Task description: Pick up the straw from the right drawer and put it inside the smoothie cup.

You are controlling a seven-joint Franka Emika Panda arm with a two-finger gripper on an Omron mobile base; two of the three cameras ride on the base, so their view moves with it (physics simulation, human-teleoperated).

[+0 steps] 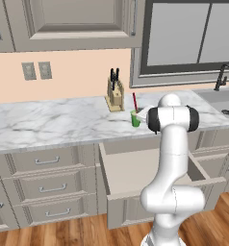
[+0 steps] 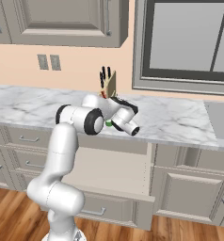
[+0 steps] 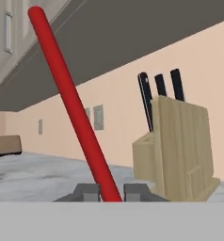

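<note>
One thing matters: we watch the straw (image 1: 134, 101), a thin red stick.
Place: in the left base view we see its lower end inside the green cup (image 1: 135, 119) on the counter (image 1: 49, 122), near the knife block (image 1: 115, 95).
Gripper: in the hand view the gripper (image 3: 112, 193) has its two tips on both sides of the straw, very near to it; we cannot tell if they press it or have let go.
Axis: we see the straw almost upright in the left base view, leaning a little on the cup's rim, with the free end pointing up.
Handling: we judge it light, stiff and smooth, so it can slip or roll.
Hold: we think a gentle grip on the bare upper part is best.
Drawer: the drawer (image 1: 140, 175) stands open under the counter.
Progress: we judge the task almost finished.
</note>
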